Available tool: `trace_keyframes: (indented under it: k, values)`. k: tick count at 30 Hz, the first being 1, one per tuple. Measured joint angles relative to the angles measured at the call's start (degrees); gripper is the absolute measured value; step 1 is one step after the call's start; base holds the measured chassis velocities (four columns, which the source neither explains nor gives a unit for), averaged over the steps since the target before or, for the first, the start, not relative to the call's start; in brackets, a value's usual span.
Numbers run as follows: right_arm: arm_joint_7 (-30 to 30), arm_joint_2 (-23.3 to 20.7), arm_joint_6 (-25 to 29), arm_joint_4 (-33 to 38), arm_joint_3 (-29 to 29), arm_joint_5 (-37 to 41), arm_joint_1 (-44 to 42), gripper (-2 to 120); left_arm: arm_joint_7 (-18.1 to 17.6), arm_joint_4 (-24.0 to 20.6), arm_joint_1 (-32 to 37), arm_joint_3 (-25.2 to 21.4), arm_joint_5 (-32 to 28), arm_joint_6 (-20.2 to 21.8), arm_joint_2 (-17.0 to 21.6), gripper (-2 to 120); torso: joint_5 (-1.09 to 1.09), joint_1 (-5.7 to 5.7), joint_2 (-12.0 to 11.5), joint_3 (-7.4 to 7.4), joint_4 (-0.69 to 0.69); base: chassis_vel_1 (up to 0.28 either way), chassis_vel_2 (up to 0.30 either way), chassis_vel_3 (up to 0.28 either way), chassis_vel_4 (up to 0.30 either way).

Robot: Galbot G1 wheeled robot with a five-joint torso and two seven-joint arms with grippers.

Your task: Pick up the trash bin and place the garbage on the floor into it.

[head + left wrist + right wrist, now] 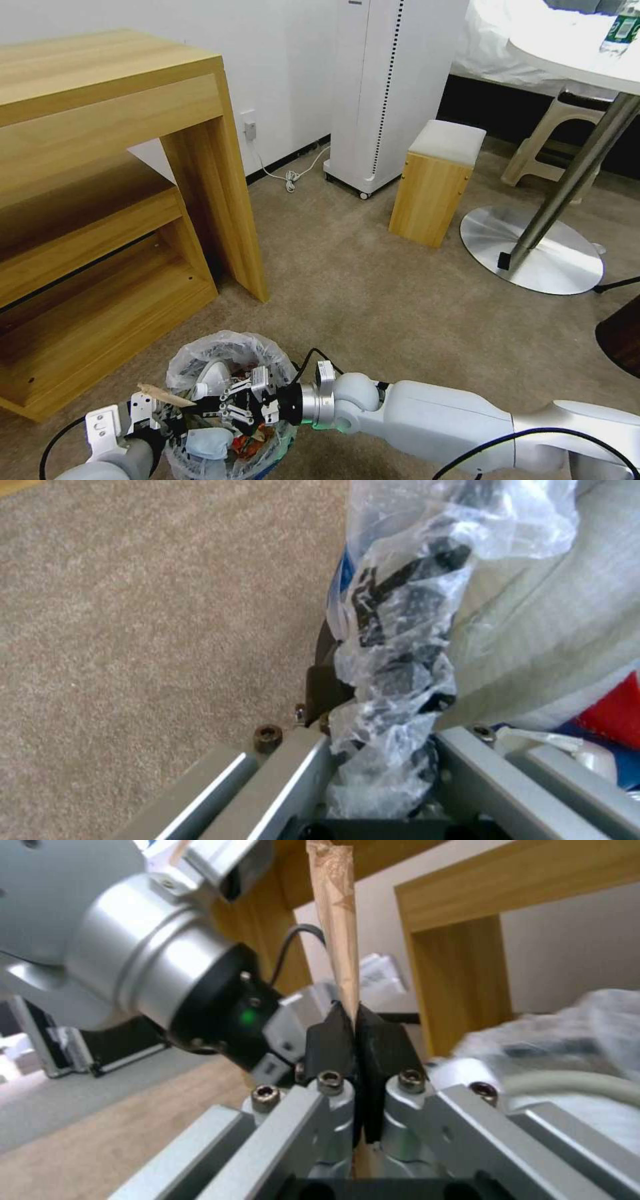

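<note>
Right pincer (352,1027) clamping wooden stick (337,920)

stick: my right gripper (351,1027) has its black fingers (327,1037) pinched tight on a thin wooden stick (337,915), pointing straight out past the tips
other arm: my left wrist (143,947) just beside it, green light on
behind: wooden desk (460,935), crinkly bag (567,1035)
</note>
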Motion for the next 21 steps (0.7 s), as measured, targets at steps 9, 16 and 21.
trace_keyframes:
  k: [9,16,21]
  values:
    - [0.5,-1.7,-1.0,0.7,0.6,-0.1,1.4,33,0.0,-0.2,0.4,-0.6,-0.4,0.0,0.6,0,0.00,0.00,0.0,0.00,0.00,0.000,0.000,0.000,0.000]
    - [0.9,-1.5,-1.0,0.5,0.4,0.2,2.5,56,0.0,-0.2,0.3,-0.4,-0.4,0.0,0.4,0,0.00,0.00,0.0,0.00,0.00,0.000,0.000,0.000,0.000]
    - [2.3,-1.7,-0.9,1.0,1.0,0.5,3.9,76,0.0,0.3,-0.1,-0.1,-0.1,0.0,0.0,0,0.00,0.00,0.0,0.00,0.00,0.000,0.000,0.000,0.000]
